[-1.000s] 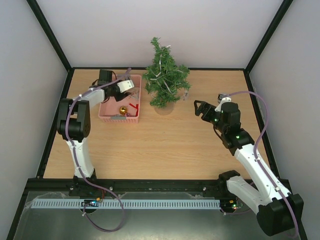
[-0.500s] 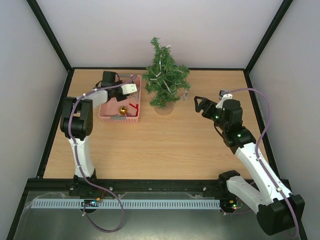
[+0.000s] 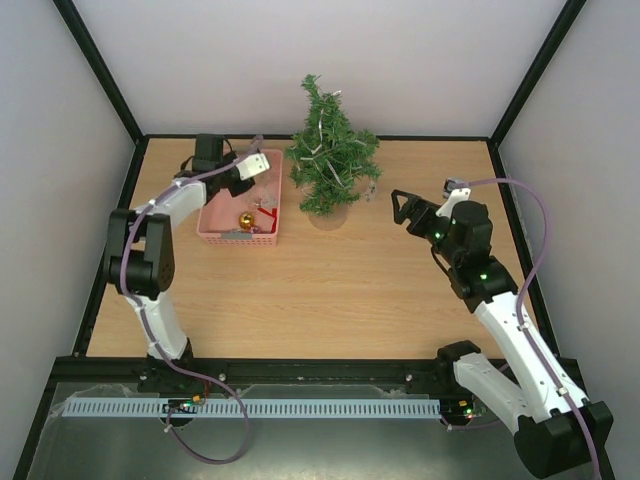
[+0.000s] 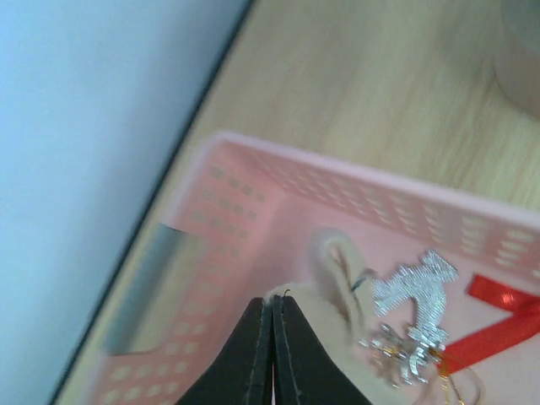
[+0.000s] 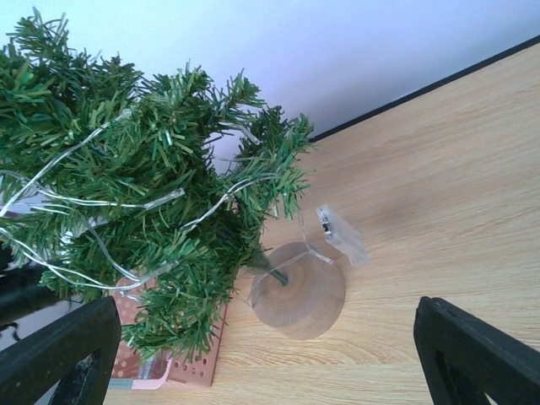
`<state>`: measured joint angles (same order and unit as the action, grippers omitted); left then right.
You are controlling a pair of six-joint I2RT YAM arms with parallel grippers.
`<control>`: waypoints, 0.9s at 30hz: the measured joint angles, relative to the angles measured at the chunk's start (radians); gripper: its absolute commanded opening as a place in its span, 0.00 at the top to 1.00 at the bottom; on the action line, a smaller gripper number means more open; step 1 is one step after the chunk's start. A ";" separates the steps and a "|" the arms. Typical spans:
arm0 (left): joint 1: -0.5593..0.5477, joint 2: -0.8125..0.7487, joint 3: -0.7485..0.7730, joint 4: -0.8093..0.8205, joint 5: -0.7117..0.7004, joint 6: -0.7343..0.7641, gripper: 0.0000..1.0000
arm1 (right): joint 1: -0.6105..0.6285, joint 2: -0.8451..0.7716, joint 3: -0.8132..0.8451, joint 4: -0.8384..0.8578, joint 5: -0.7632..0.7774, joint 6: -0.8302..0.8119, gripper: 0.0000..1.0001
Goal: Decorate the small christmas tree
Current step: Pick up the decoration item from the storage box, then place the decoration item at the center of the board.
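The right gripper (image 3: 399,210) hangs spread wide over the wooden table (image 3: 330,290). Farther back, the left gripper (image 4: 272,312) is pressed together inside the pink basket (image 4: 253,194), its tips touching a cream loop (image 4: 337,261) by a silver reindeer ornament (image 4: 418,295). The small christmas tree (image 3: 330,150) stands at the far edge, just right of the basket.

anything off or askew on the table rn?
Nothing is spilled or tipped. The small christmas tree stands upright on its base, and the ornaments are inside the pink basket. One loose bit: the clear box on the tree's string lies on the table beside the base.
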<state>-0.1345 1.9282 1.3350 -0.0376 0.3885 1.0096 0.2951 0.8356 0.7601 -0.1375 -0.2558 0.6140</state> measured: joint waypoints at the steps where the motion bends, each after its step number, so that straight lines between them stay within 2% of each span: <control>1: 0.000 -0.032 0.000 0.000 -0.001 -0.030 0.98 | 0.000 -0.004 0.000 0.000 -0.001 0.000 0.07; 13: -0.003 -0.346 -0.043 -0.058 -0.002 -0.457 0.98 | 0.000 -0.087 -0.011 0.000 -0.038 0.008 0.08; 20: -0.008 -0.620 -0.197 -0.047 0.140 -0.714 0.98 | 0.000 -0.126 -0.018 -0.001 -0.108 0.056 0.11; 27: -0.064 -0.906 -0.433 0.092 0.304 -0.966 0.98 | 0.009 -0.157 -0.044 0.040 -0.181 0.119 0.17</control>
<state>-0.1989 1.0218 0.9020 0.0540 0.6926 0.0433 0.3042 0.6785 0.7162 -0.0975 -0.4370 0.7330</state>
